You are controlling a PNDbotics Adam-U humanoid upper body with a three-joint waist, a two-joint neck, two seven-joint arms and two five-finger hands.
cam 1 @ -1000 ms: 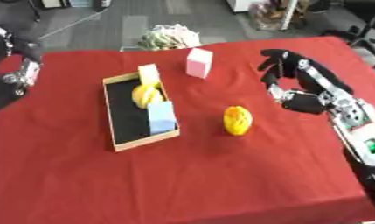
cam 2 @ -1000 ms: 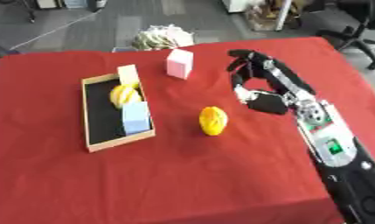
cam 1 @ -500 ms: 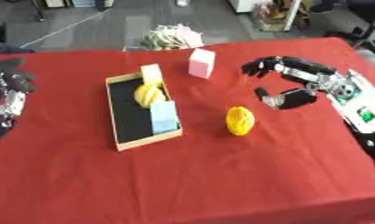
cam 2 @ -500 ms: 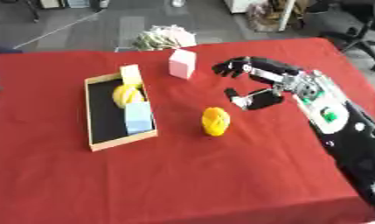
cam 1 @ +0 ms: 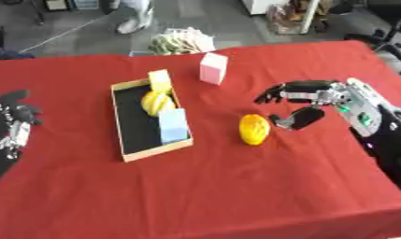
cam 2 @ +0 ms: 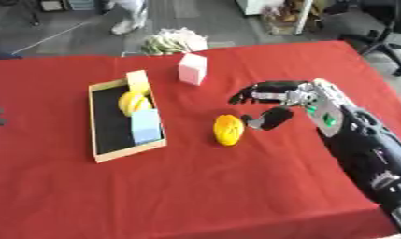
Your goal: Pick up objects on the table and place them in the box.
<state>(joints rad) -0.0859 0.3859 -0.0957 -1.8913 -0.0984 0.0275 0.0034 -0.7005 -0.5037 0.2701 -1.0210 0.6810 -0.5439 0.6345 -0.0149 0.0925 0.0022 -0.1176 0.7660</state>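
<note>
right hand (cam 1: 305, 100) spread, fingers and thumb apart, just right of yellow oval fruit (cam 1: 253, 129), not touching | fruit lies on red tablecloth (cam 1: 236, 186), right of wooden box with black floor (cam 1: 134, 126) | box holds yellow block, round yellow-and-white striped fruit, light-blue block | left hand (cam 1: 13, 116) open at left edge

Left hand (cam 1: 11, 122) cropped at edge

red table (cam 1: 236, 186) | wooden box (cam 1: 121, 135) | yellow fruit (cam 1: 253, 129) | pink block (cam 1: 212, 68)
</note>
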